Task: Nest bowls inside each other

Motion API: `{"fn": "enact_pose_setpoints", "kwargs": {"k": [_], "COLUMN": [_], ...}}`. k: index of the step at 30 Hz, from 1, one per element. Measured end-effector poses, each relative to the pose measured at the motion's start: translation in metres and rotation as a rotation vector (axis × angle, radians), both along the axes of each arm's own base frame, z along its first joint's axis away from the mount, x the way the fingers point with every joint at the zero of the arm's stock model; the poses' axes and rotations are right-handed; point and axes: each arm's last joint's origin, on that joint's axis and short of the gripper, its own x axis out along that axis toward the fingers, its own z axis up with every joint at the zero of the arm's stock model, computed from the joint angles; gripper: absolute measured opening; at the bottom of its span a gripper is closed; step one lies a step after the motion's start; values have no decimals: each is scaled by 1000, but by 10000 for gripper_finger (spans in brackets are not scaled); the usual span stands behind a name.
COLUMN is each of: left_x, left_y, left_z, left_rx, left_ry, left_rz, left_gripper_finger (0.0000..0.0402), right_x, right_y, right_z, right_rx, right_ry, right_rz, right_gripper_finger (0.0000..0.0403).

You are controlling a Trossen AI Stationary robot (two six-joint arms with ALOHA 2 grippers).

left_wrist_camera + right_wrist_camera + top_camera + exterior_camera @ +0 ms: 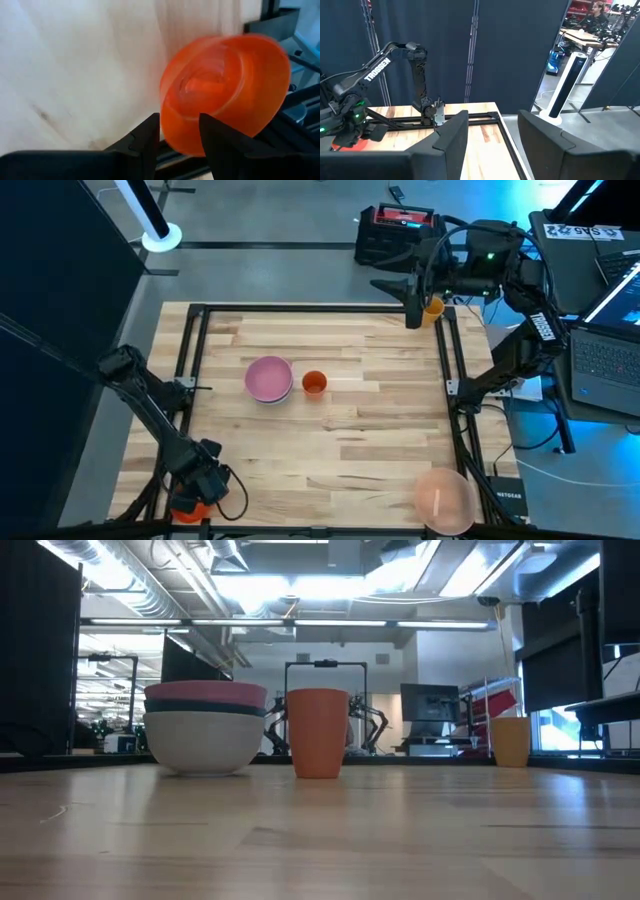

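Now the left gripper (195, 505) reaches for 1 orange bowl (225, 90) at the near corner, far from the stack of bowls (268, 379).

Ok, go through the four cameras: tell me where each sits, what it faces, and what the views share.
High view: overhead, looking straight down on the table; both arms show.
Low view: at tabletop height, looking level at the stacked bowls and orange cup; no arm shows.
Left wrist view: on the left arm, the left gripper part open at an orange bowl.
Right wrist view: on the right arm, the open right gripper facing across the table.
Shared: the high view also shows the stacked bowls and orange cup.
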Motion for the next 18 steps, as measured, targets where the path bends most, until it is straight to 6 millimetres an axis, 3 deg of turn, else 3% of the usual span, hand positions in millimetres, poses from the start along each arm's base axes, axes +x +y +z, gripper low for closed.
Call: {"fn": "enact_pose_setpoints", "kwargs": {"k": [15, 18], "left_x": [10, 12], "left_y": [-10, -13], "left_z": [-29, -34], "left_rx": [54, 43], "left_ry": [-1, 1], "left_rz": [-42, -57], "left_gripper_finger": [120, 96], "right_x": [0, 0], "right_y": [0, 0], "right_z": [0, 0], "right_rx": [0, 4], "right_ry": [1, 1], "right_rz": [2, 2], "right_gripper_finger": [161, 161]}}
